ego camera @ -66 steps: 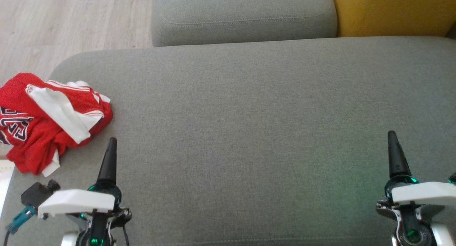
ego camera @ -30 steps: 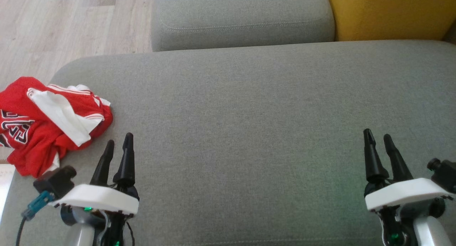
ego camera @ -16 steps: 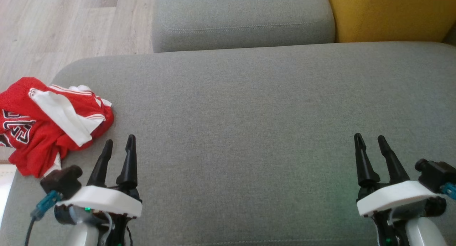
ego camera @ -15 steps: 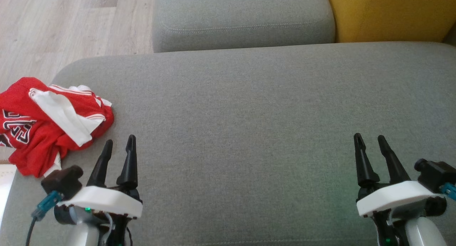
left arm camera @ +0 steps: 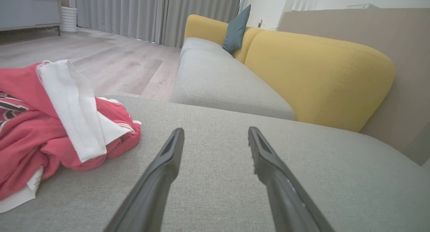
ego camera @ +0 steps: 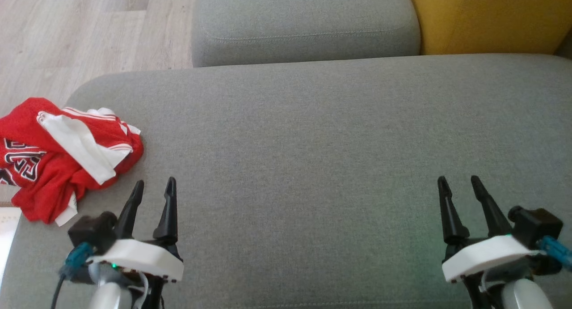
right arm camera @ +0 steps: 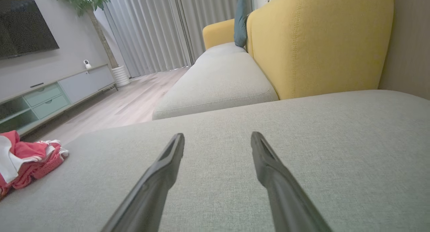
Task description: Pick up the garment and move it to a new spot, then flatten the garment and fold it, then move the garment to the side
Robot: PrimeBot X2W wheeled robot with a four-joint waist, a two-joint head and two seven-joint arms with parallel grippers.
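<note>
Left gripper (ego camera: 155, 182) and right gripper (ego camera: 458, 178) gape empty above grey cushion (ego camera: 304, 139), garment (ego camera: 49, 166) at its left edge.

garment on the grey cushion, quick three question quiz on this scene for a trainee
1. True or false: the red garment lies flat and folded on the grey cushion.
2. Which is nearer the garment: A the left jaws, B the right jaws?
3. Fill in: both pairs of jaws stand ____ and hold nothing.

Key: 1 false, it lies crumpled at the cushion's left edge; 2 A; 3 open.
</note>
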